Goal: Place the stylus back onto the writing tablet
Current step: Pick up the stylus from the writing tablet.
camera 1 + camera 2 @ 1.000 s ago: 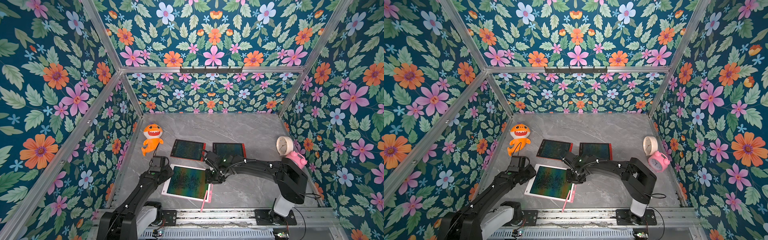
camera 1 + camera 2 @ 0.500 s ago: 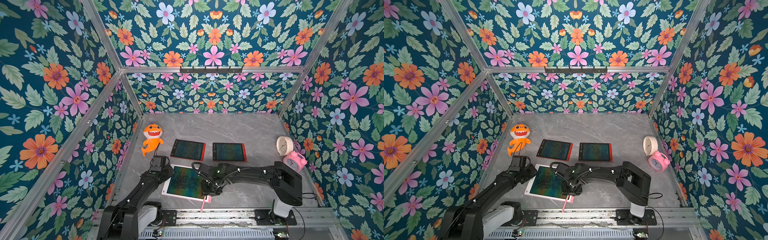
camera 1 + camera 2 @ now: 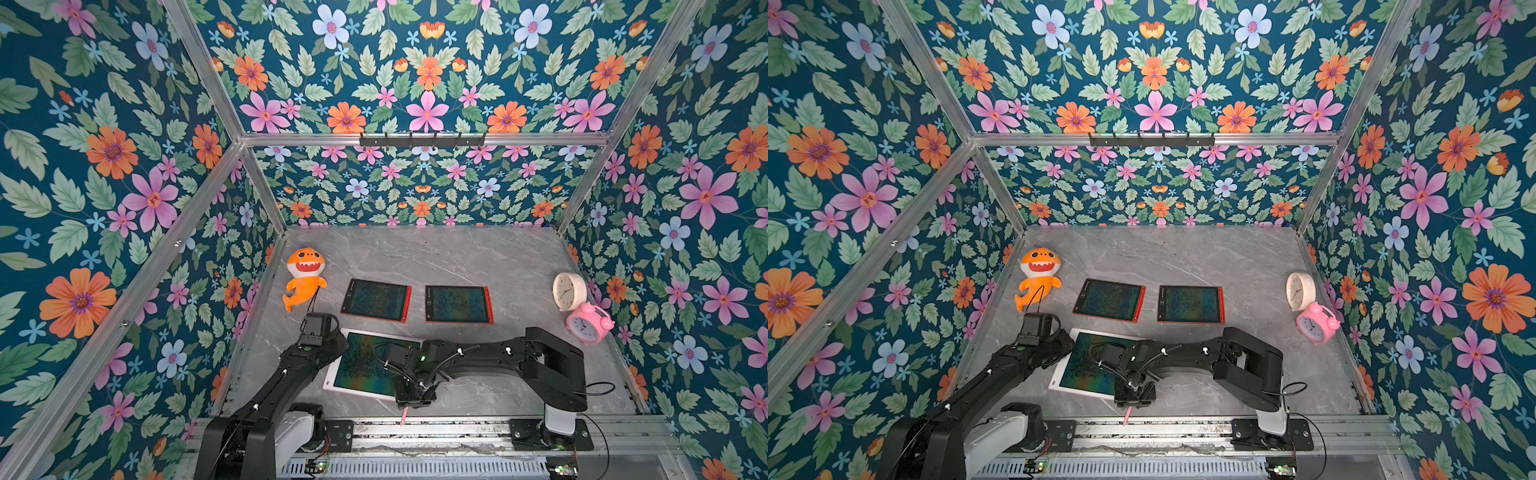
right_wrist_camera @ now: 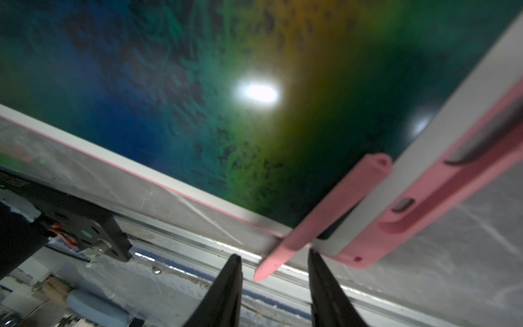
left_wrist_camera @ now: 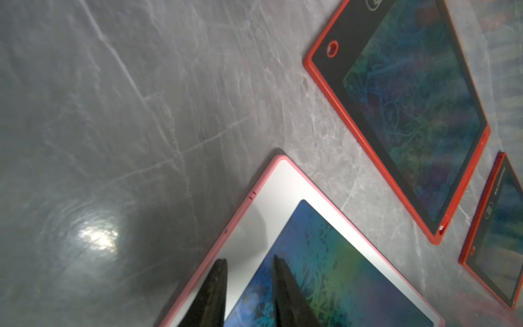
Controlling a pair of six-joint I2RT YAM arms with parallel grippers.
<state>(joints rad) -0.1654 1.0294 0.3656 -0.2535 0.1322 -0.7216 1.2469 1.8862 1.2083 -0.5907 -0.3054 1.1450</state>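
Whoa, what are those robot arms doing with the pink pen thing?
Two robot arms are working at a pink-edged writing tablet. The right gripper sits at its near corner, jaws open on either side of the pink stylus, not squeezing it yet. The stylus lies across that corner, tip poking off the edge. The left gripper hovers over another corner, jaws apart, holding nothing.

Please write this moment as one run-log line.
right gripper: open, straddling stylus tip | stylus: across pink-edged tablet corner, not held | left gripper: open, over same tablet
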